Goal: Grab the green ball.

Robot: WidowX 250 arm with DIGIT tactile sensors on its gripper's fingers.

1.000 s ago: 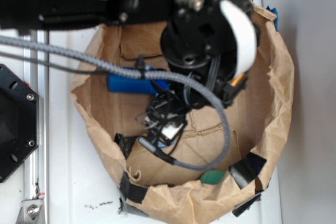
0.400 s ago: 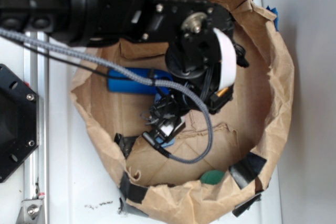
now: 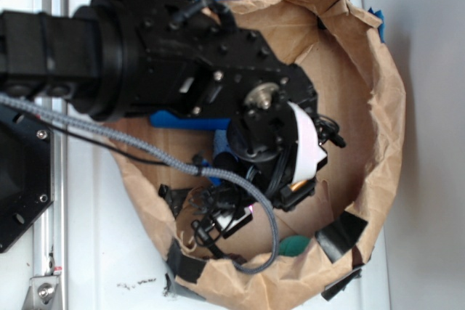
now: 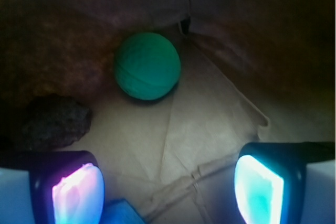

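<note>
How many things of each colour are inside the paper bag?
Green: 1, the green ball by the paper bag's wall.
Blue: 2, the blue bottle, mostly hidden under the arm, and a light blue sponge peeking in at the wrist view's bottom edge.
Dark brown: 1, a rough lump at the wrist view's left.
Total: 4 that I can see; the arm may hide more.

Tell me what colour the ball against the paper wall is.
The ball is green, a teal-leaning shade; the wrist view shows it best.
</note>
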